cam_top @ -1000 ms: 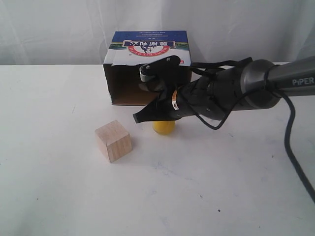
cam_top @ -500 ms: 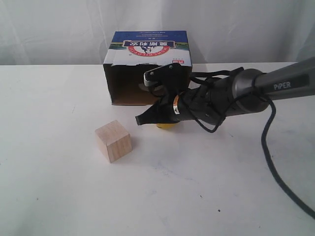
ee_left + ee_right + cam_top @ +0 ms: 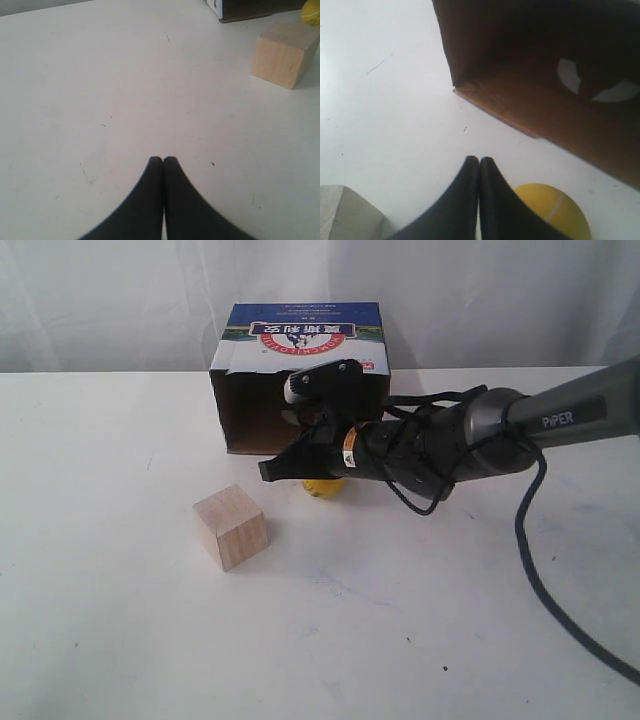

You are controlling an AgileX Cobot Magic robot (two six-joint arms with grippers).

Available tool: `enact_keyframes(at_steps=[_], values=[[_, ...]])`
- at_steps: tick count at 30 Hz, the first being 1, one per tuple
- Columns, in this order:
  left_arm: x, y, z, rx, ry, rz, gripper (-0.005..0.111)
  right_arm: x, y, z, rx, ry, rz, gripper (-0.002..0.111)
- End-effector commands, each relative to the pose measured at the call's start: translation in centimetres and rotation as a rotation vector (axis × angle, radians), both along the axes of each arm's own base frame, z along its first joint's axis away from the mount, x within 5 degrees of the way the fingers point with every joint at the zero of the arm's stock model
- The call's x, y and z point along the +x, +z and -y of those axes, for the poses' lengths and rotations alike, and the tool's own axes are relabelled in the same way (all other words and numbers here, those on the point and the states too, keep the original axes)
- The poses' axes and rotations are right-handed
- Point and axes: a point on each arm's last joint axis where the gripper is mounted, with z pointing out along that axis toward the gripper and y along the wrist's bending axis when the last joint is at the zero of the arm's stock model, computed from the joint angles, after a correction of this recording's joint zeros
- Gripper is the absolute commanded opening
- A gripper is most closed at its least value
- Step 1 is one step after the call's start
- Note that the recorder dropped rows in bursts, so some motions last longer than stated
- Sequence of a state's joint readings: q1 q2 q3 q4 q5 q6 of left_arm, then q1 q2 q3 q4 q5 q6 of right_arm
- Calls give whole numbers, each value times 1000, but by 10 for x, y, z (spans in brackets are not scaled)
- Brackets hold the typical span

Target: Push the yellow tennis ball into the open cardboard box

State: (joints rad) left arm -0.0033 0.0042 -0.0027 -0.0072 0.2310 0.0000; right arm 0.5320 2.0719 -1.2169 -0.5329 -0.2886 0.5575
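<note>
The yellow tennis ball point(image 3: 322, 487) lies on the white table just in front of the open cardboard box point(image 3: 300, 335), mostly hidden under my right arm. In the right wrist view the ball point(image 3: 557, 215) sits right beside the shut fingers of my right gripper point(image 3: 479, 160), with the box's dark mouth point(image 3: 560, 75) a short way beyond. My right gripper point(image 3: 268, 471) points left, low over the table. The left gripper point(image 3: 163, 160) is shut and empty over bare table, far from the ball point(image 3: 311, 14).
A pale wooden cube point(image 3: 231, 526) stands on the table left of the ball and in front of the box; the left wrist view shows the cube point(image 3: 282, 59) too. A white curtain hangs behind the table point(image 3: 120, 620).
My right gripper has moved left and toward the box, and the ball has shifted with it, closer to the box mouth. The cube and the box have not moved.
</note>
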Motion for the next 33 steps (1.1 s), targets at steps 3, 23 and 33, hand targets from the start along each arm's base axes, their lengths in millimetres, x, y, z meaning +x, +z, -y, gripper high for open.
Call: enact_keyframes(at_steps=[3,23,33], values=[[0,-1,0,-7,-1,1,0,2,5,1,11,-2,18,0],[0,-1,0,-7,-1,1,0,-31,33,48,-384,-159,-187,0],[0,-1,0,-7,-1,1,0,-89,42,49,-576,351,-621,0]])
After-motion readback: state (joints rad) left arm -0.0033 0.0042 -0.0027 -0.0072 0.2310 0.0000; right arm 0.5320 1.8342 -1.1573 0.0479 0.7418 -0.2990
